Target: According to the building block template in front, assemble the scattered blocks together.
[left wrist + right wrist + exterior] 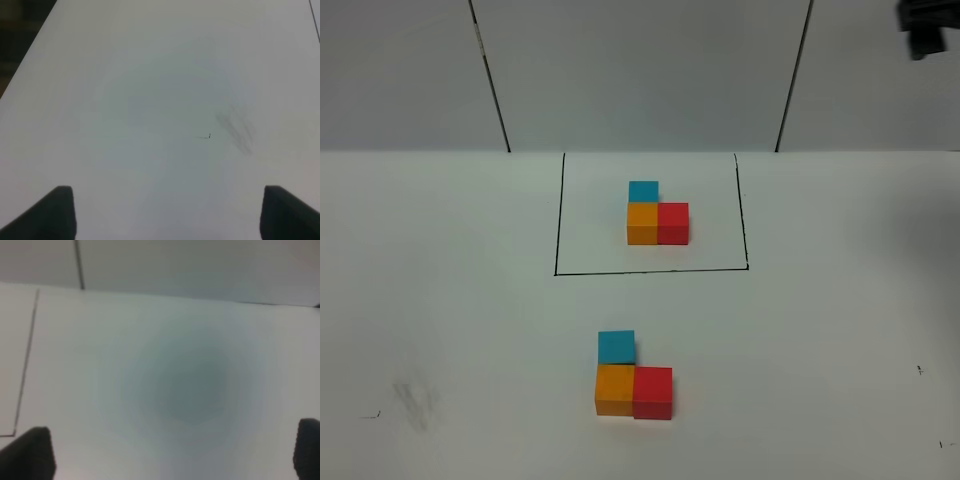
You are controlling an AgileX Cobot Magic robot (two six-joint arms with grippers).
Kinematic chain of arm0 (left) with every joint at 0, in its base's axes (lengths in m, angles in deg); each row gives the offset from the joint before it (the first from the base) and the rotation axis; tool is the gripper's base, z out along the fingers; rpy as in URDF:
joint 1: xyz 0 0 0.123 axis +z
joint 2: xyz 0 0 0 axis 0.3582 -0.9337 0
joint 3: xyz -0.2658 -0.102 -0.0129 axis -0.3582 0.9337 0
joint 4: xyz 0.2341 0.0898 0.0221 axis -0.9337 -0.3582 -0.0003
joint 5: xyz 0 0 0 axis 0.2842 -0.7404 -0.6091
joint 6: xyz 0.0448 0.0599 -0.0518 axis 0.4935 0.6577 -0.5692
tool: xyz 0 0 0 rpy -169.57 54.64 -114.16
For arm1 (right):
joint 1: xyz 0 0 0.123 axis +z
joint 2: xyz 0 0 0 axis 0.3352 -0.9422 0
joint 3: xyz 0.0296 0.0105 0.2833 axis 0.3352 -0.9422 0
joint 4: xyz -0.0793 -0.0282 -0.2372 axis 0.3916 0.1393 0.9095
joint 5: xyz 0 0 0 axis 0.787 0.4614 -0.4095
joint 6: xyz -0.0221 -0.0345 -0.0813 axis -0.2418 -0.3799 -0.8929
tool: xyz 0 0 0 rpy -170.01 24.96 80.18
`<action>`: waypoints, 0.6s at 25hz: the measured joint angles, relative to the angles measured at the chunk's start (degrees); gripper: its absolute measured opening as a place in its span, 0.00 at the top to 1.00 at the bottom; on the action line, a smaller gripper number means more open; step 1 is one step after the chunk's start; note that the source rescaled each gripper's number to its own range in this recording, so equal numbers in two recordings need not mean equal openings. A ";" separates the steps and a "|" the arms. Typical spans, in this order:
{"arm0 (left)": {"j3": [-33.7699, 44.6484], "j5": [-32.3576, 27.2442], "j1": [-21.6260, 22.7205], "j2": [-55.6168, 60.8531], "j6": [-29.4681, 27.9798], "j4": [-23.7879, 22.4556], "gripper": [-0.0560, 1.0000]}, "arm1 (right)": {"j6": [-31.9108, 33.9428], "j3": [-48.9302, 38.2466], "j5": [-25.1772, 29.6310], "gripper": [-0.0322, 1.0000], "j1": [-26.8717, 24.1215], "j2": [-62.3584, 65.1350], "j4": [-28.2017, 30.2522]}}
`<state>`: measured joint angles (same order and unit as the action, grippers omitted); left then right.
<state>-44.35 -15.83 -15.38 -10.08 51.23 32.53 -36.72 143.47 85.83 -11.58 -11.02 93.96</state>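
Observation:
The building block template [657, 215] sits inside a thin black outline [558, 230] at the middle back: a blue cube behind an orange one, with a red one to the orange's right. Nearer the front, the scattered blocks stand joined in the same L: blue [616, 346], orange [614, 389], red [653, 392]. In the left wrist view, my left gripper [167, 214] is open over bare table, with nothing between its fingers. The right wrist view shows my right gripper [172, 450] wide open and empty, with a corner of the outline [24, 365] beside it. No blocks appear in either wrist view.
A dark part of the right arm [923, 28] hangs at the top right corner. A grey smudge [412, 405] marks the white table at the front left; the same smudge [235, 131] shows below the left gripper. The table's edge [25, 65] runs nearby.

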 joint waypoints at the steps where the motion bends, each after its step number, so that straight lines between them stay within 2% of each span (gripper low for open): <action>1: 0.00 0.00 0.00 0.00 0.00 0.00 0.35 | -0.49 -1.24 -0.05 0.00 -2.33 1.66 -0.60; 5: 0.00 0.00 0.00 0.00 0.00 0.00 0.35 | -0.14 -8.05 0.05 0.01 -11.87 8.74 -3.18; 8: 0.00 0.00 0.00 0.00 0.05 0.00 0.35 | -0.03 -13.45 0.19 0.04 -15.82 14.51 -2.64; 15: 0.00 0.00 0.00 0.00 0.05 0.00 0.35 | 2.85 -26.34 0.41 0.13 -17.03 30.11 7.62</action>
<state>-44.35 -15.83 -15.38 -10.08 51.28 32.53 -33.88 117.13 86.24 -28.60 19.09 101.59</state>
